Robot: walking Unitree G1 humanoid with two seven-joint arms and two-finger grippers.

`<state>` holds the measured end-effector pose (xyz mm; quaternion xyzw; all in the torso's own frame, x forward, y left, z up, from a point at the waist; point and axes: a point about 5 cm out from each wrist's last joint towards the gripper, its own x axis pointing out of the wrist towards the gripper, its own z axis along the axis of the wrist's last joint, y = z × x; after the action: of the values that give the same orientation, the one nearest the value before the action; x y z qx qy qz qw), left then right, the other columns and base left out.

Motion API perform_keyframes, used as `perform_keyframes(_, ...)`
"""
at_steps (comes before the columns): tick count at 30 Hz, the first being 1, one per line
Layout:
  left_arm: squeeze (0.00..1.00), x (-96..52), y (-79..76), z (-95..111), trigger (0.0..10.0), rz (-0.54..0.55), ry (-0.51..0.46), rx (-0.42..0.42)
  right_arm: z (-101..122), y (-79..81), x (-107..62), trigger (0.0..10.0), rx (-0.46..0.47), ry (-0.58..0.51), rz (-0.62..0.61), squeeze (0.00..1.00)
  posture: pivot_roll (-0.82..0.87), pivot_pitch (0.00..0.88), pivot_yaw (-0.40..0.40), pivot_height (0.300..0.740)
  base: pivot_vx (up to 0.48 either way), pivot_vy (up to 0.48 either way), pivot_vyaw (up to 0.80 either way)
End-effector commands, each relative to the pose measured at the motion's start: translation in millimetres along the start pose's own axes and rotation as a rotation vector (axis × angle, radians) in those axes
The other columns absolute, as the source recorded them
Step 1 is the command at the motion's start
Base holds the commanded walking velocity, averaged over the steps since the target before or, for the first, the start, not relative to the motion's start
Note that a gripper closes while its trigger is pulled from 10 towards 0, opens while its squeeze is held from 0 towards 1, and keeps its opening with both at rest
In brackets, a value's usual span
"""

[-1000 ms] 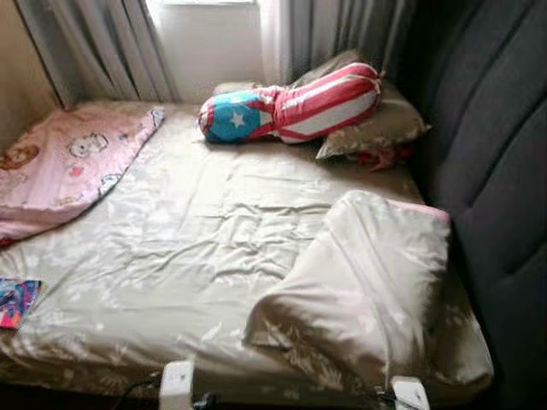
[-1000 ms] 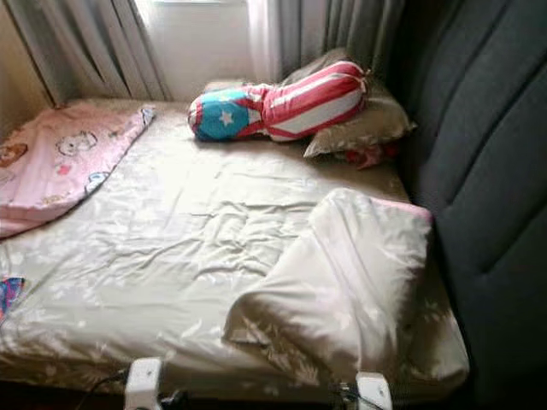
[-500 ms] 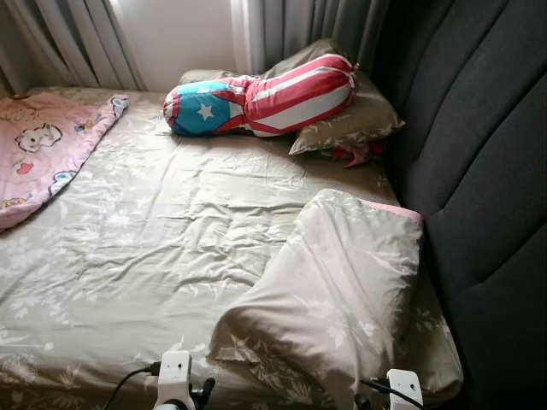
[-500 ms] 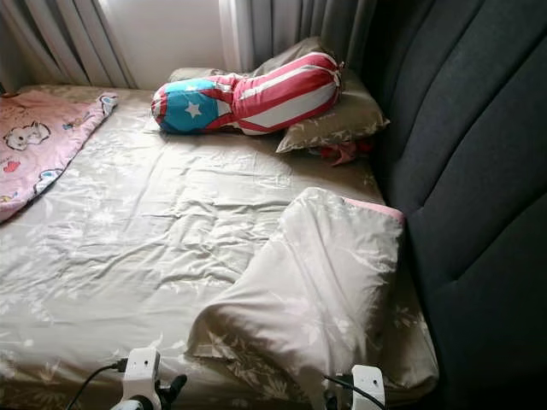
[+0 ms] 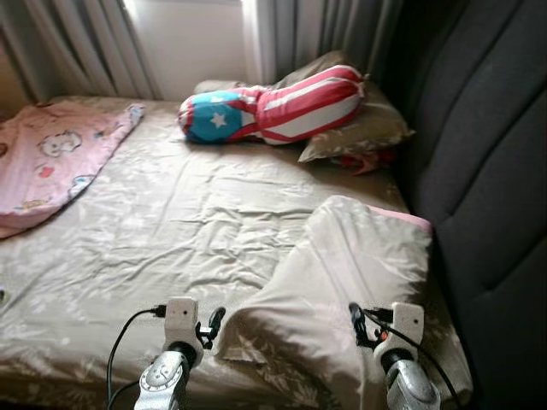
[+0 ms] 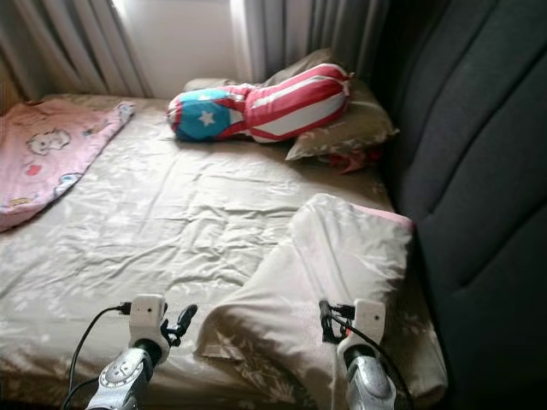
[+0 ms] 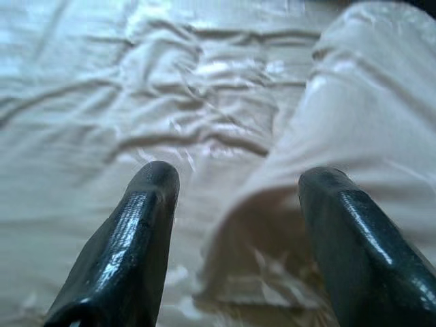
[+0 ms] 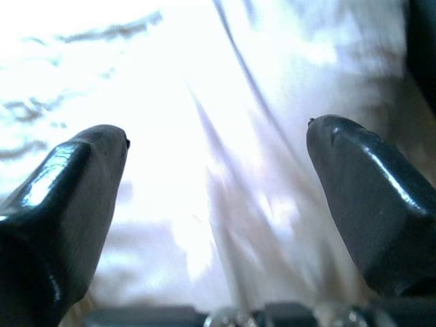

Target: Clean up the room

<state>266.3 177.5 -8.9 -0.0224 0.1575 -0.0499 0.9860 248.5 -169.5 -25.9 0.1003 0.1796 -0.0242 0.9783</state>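
Pink cartoon blanket (image 5: 55, 162) lies crumpled at the far left of the bed (image 5: 171, 231). Left gripper (image 7: 235, 204) hovers with fingers spread well above the sheet, at the near corner of the folded beige blanket (image 5: 350, 273). Stars-and-stripes bolster (image 5: 273, 107) rests near the curtains (image 5: 85, 43). Right gripper (image 8: 218, 150), fingers wide apart, hangs over that blanket beside the dark headboard (image 5: 487, 171).

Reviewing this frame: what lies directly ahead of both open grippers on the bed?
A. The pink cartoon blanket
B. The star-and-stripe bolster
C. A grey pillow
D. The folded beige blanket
D: the left gripper and right gripper both point at the near edge of the folded beige blanket, fingers apart and touching nothing.
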Motion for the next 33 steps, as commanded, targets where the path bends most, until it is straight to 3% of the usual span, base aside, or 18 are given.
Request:
perform_keyframes(1,0.0,-1.3,-1.2,2,10.0,-0.022,-0.026,0.024,-18,-3.3,-10.8,10.0,0.041,0.052,-0.045,0.0,0.02,0.0,-0.024,0.74,0.0,0.0,0.0)
perform_keyframes(10,0.0,-6.7,2.0,12,10.0,-0.004,-0.129,-0.019,-18,-0.8,-17.3,10.0,0.052,-0.017,-0.055,0.0,-0.03,0.0,-0.008,0.74,0.0,0.0,0.0)
perform_keyframes(19,0.0,-14.4,-6.6,8,10.0,-0.021,-0.147,-0.035,-5,-10.7,-16.5,10.0,0.017,-0.084,-0.054,0.0,-0.02,0.0,-0.051,0.74,0.0,0.0,0.0)
perform_keyframes(23,0.0,-14.6,-4.1,12,10.0,-0.008,-0.158,-0.04,0,-5.7,-12.2,10.0,0.016,-0.095,-0.03,0.0,-0.02,0.0,-0.059,0.74,0.0,0.0,0.0)
perform_keyframes(24,0.0,-14.8,-3.7,14,10.0,-0.005,-0.163,-0.039,2,-4.0,-12.1,10.0,0.023,-0.117,-0.023,0.04,-0.02,0.0,-0.062,0.74,0.0,0.0,0.0)
perform_keyframes(25,0.0,-15.0,-3.2,14,10.0,-0.001,-0.166,-0.042,3,-3.1,-12.0,10.0,0.022,-0.123,-0.021,0.85,-0.02,0.0,-0.062,0.74,0.0,0.0,0.0)
perform_keyframes(26,0.0,-15.1,-2.7,16,10.0,0.002,-0.173,-0.044,4,-1.1,-12.1,10.0,0.027,-0.137,-0.012,1.0,-0.03,0.004,-0.062,0.74,0.0,0.0,0.0)
perform_keyframes(29,0.0,-14.8,-3.5,19,10.0,0.001,-0.182,-0.045,4,-1.5,-12.3,10.0,0.019,-0.131,-0.019,1.0,-0.03,0.017,-0.059,0.74,0.0,0.0,0.0)
perform_keyframes(30,0.0,-13.9,-4.6,22,10.0,-0.002,-0.188,-0.046,2,-2.9,-12.7,10.0,0.009,-0.117,-0.031,0.93,-0.03,0.028,-0.055,0.74,0.0,0.0,0.0)
perform_keyframes(31,0.0,-13.9,-4.6,22,10.0,-0.002,-0.188,-0.046,2,-2.9,-12.7,10.0,0.009,-0.117,-0.031,0.93,-0.03,0.028,-0.055,0.74,0.0,0.0,0.0)
perform_keyframes(32,0.0,-12.9,-5.9,25,10.0,-0.006,-0.194,-0.047,1,-4.2,-13.1,10.0,-0.003,-0.109,-0.038,0.33,-0.03,0.032,-0.055,0.74,0.0,0.0,0.0)
perform_keyframes(33,0.0,-11.4,-7.0,29,10.0,-0.012,-0.2,-0.047,0,-6.1,-13.7,10.0,-0.005,-0.105,-0.047,0.0,-0.04,0.038,-0.052,0.74,0.0,0.0,0.0)
